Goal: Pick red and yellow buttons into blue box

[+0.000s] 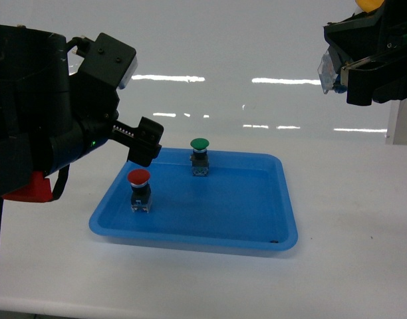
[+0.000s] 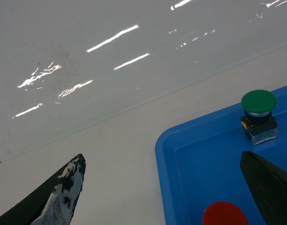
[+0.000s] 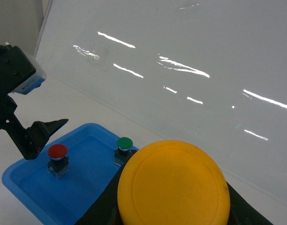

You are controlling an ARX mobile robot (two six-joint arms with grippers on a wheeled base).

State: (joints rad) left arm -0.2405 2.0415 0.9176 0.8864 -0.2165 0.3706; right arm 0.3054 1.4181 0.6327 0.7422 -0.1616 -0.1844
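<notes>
Right claw [image 1: 343, 70] pinched on yellow button [image 3: 173, 182], raised beyond blue tray [image 1: 257, 229]; left claw [image 2: 167, 187] spread above red button [image 1: 139, 178] in tray.

Yellow button [image 3: 173, 183] body hidden under cap; right end effector [image 1: 363, 63] fingertips hidden behind cap in wrist view.

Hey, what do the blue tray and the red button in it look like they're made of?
The blue tray looks like molded plastic with a glossy finish: rounded rim and corners, even color, soft light reflections on its floor. The red button seems to be plastic too: a smooth, fairly matte red cap over a black body and a clear, see-through base. Metal parts inside can't be ruled out.
</notes>
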